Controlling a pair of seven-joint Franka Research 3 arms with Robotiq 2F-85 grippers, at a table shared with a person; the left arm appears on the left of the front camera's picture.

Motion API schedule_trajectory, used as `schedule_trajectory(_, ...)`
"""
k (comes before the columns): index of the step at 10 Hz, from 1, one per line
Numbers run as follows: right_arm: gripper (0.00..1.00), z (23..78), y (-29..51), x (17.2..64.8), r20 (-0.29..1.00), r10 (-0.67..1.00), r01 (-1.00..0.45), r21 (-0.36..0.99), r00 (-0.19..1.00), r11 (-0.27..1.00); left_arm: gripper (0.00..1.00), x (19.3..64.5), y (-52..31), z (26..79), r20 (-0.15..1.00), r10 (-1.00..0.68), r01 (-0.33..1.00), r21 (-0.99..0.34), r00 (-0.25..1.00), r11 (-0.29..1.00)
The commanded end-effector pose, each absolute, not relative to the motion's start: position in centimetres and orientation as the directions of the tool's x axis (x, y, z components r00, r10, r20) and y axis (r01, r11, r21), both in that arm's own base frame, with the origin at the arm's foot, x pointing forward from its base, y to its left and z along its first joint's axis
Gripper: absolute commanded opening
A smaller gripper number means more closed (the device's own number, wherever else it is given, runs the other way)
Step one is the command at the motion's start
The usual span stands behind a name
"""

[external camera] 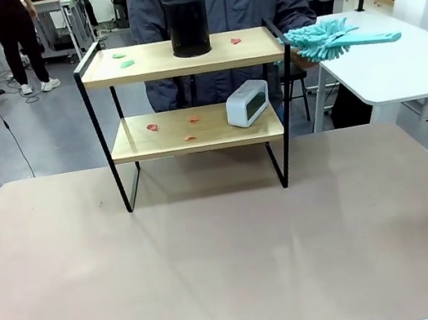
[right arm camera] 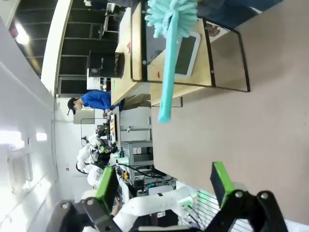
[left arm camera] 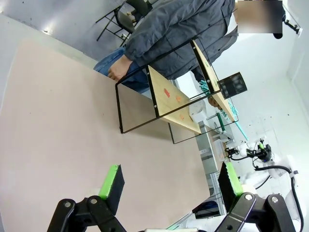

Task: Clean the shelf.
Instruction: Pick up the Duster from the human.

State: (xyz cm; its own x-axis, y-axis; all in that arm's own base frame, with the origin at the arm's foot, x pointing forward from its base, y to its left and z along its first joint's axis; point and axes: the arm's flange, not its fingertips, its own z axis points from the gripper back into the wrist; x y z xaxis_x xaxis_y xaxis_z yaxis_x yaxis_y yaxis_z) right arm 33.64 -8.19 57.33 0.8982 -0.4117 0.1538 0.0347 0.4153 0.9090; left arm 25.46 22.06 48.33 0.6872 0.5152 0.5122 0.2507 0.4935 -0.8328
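— Where does the shelf [external camera: 156, 64] stand?

— At the far side of the table [external camera: 213, 251], just in front of the person. Its top board carries a black cylinder [external camera: 188, 25] and a few green and red scraps [external camera: 126, 63]. The lower board has more red scraps and a white clock [external camera: 247, 103] near its right end.

— And the grippers?

— Both are empty. The left gripper [left arm camera: 170, 178] hangs over the table with its fingers spread wide, well apart from the shelf. The right gripper [right arm camera: 163, 180] is spread just as wide and looks toward the teal duster [external camera: 334, 39], which the person holds out at the shelf's upper right corner, handle pointing to the robot's right.

— What could go wrong from here?

— Probably the handover first. The handle is thin and slick-looking, so a grip near its very end might let the duster swing or slip out. Closing too near the fluffy head risks catching the person's hand.

— And after that?

— The sweep itself. The cylinder stands in the middle of the top board and the clock is tilted on the lower one, so a broad stroke could knock either off. The rack looks light on thin legs, and a hard push may slide or tip it toward the person
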Motion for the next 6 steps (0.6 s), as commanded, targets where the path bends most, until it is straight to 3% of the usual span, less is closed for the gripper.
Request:
schedule_trajectory(1, 1.0, 59.6, -6.6, 39.9, 0.015, -0.465, 0.186, 0.905, 0.885, 0.382, 1.0, 25.6, 22.1, 48.4, 0.534, 0.514, 0.28, -0.825, 0.672, 0.491)
schedule_trajectory(6, 1.0, 56.4, -3.4, 48.7, -0.175, -0.422, 0.357, 0.843, 0.889, 0.402, 1.0, 25.6, 22.1, 48.4, 0.534, 0.514, 0.28, -0.825, 0.672, 0.491)
